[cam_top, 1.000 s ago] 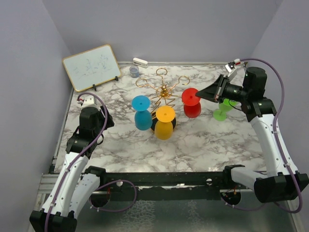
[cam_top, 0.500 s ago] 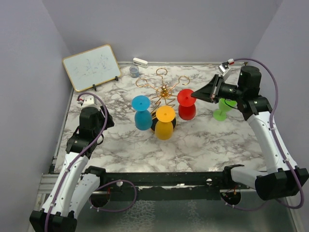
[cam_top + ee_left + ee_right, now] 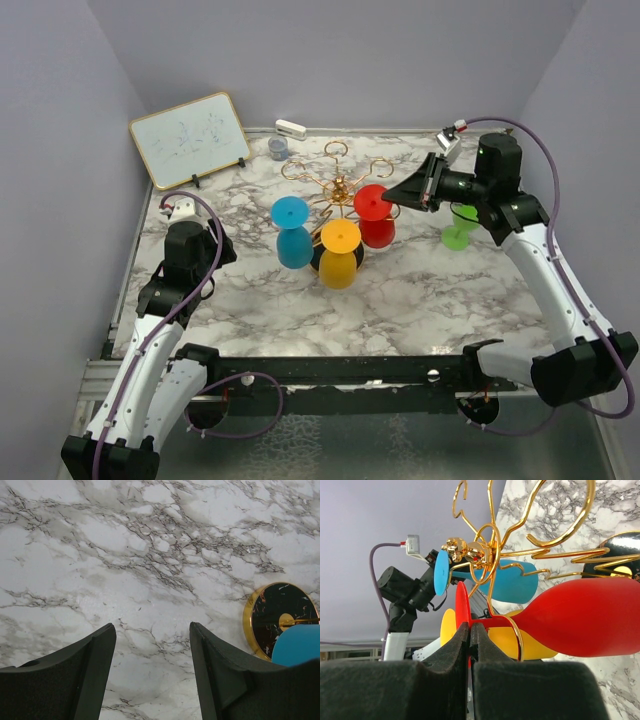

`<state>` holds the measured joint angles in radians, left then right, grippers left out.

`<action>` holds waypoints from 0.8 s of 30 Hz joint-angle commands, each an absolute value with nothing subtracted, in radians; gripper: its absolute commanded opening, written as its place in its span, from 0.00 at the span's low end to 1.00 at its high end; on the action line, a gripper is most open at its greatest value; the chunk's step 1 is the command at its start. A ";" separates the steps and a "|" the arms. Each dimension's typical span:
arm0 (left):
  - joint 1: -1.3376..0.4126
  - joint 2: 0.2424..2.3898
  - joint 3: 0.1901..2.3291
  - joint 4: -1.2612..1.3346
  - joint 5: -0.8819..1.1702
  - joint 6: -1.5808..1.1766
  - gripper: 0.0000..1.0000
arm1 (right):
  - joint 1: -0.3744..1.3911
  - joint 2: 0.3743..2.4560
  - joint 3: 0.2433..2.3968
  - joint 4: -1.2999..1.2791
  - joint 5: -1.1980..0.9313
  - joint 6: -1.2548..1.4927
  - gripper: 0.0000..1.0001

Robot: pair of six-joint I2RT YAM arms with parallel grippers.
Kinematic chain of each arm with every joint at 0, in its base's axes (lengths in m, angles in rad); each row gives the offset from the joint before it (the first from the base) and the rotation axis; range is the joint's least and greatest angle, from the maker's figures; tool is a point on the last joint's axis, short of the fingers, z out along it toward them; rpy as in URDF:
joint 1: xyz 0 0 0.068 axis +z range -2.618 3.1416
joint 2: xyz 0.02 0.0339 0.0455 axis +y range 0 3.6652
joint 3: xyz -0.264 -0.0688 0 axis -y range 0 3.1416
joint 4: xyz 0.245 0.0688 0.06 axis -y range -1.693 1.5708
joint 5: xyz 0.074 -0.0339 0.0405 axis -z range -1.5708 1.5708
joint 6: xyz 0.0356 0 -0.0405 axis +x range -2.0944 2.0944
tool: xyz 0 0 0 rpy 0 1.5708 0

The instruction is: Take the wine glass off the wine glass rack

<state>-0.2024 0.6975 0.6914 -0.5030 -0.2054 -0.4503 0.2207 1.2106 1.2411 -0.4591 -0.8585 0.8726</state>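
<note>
The gold wire wine glass rack [image 3: 338,188] stands mid-table on its round black base [image 3: 272,612]. A red wine glass [image 3: 375,215] hangs upside down at its right side, the stem inside a gold loop [image 3: 512,630]. My right gripper [image 3: 469,630] is shut on the rim of the red glass's round foot [image 3: 461,605]. A blue glass [image 3: 293,232] and a yellow glass [image 3: 340,255] hang on the near arms. My left gripper [image 3: 152,645] is open and empty over bare marble, left of the rack.
A green wine glass [image 3: 460,228] stands on the table under my right arm. A whiteboard [image 3: 190,138] leans at the back left. A small grey cup [image 3: 277,148] and a white object [image 3: 290,128] sit by the back wall.
My right gripper has moved left, and the red glass has moved with it toward the rack's centre post. The left arm has not moved.
</note>
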 commanded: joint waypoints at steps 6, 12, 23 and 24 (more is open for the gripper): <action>-0.199 0.684 0.683 -0.506 -0.184 -0.454 0.63 | 0.266 1.242 1.275 -0.414 -0.770 0.878 0.01; -0.199 0.686 0.683 -0.505 -0.181 -0.454 0.63 | 0.285 1.200 1.269 -0.431 -0.769 0.869 0.01; -0.199 0.687 0.683 -0.505 -0.181 -0.455 0.63 | 0.285 1.094 1.226 -0.544 -0.780 0.813 0.01; -0.199 0.687 0.683 -0.504 -0.181 -0.454 0.63 | 0.285 1.089 1.221 -0.558 -0.776 0.803 0.01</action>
